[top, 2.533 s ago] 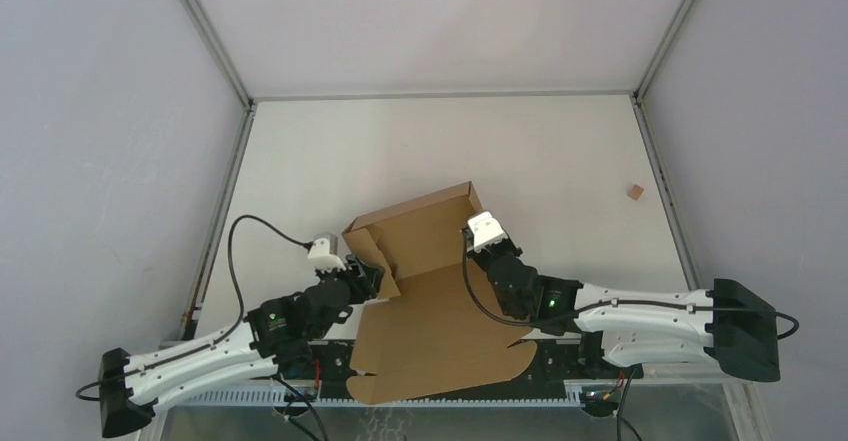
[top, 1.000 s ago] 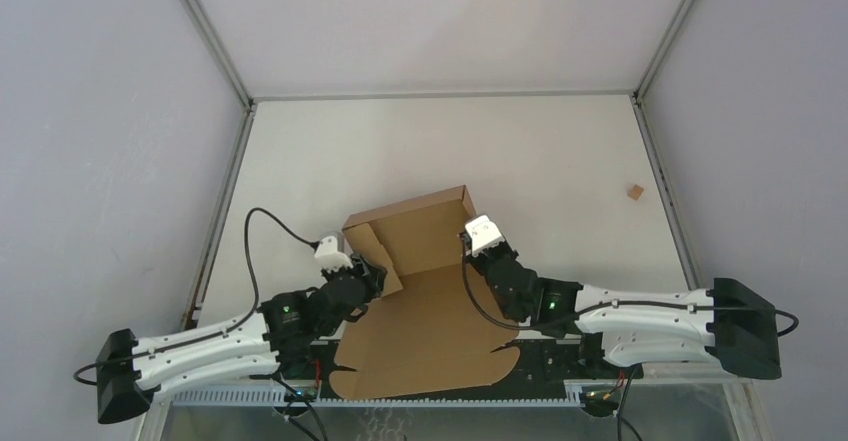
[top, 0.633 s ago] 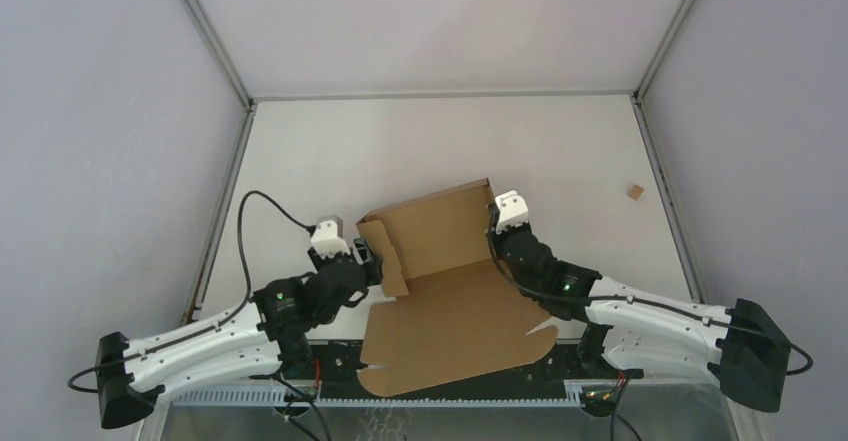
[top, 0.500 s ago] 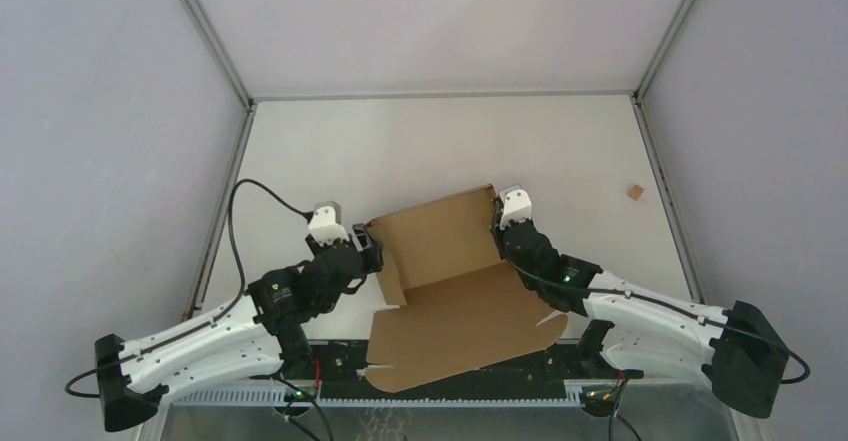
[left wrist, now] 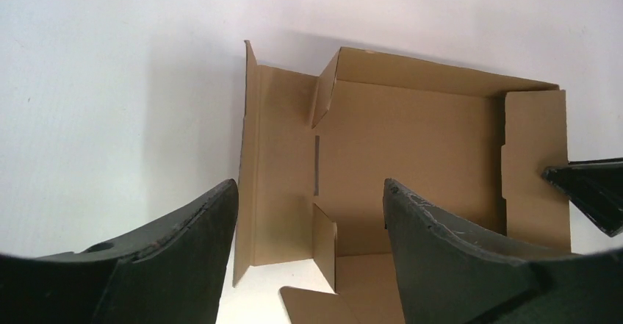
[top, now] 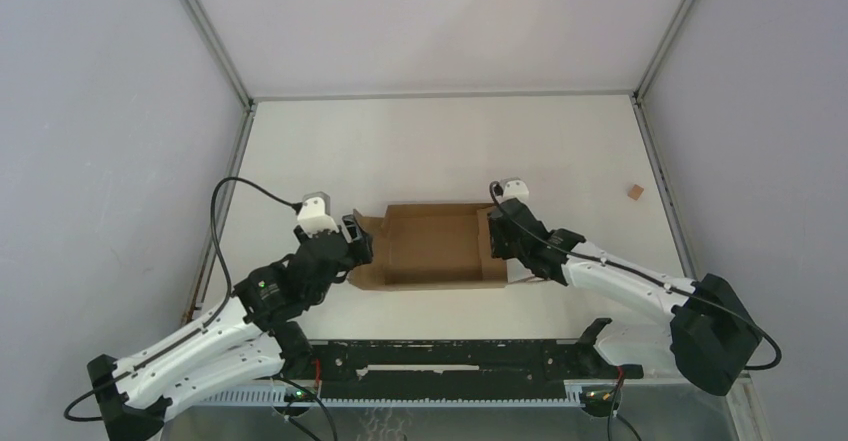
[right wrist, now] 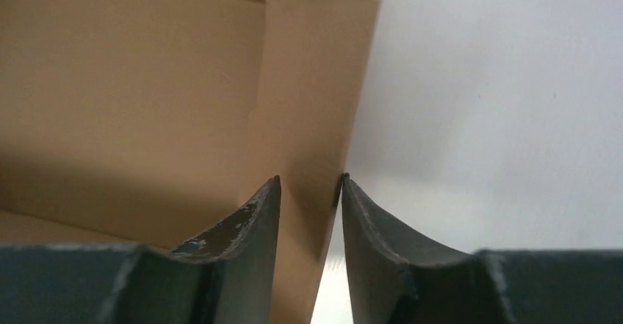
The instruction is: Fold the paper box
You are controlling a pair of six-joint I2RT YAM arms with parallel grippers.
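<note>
The brown paper box (top: pixel 430 246) lies in the middle of the table as a shallow tray with its walls partly raised. My left gripper (top: pixel 358 246) is at its left end. In the left wrist view that gripper (left wrist: pixel 310 186) is open wide, with the box (left wrist: pixel 411 140) ahead of it and nothing between the fingers. My right gripper (top: pixel 492 239) is at the box's right end. In the right wrist view its jaws (right wrist: pixel 309 179) stand slightly apart around the right side flap (right wrist: pixel 316 81), which is not pinched.
A tiny brown cardboard scrap (top: pixel 634 191) lies far right near the enclosure's frame. White walls close in the table on three sides. A black rail (top: pixel 450 356) runs along the near edge between the arm bases.
The box slid away from the near edge to mid-table, and its big near panel no longer hangs over the rail. The left gripper opened and let go. The right jaws parted.
</note>
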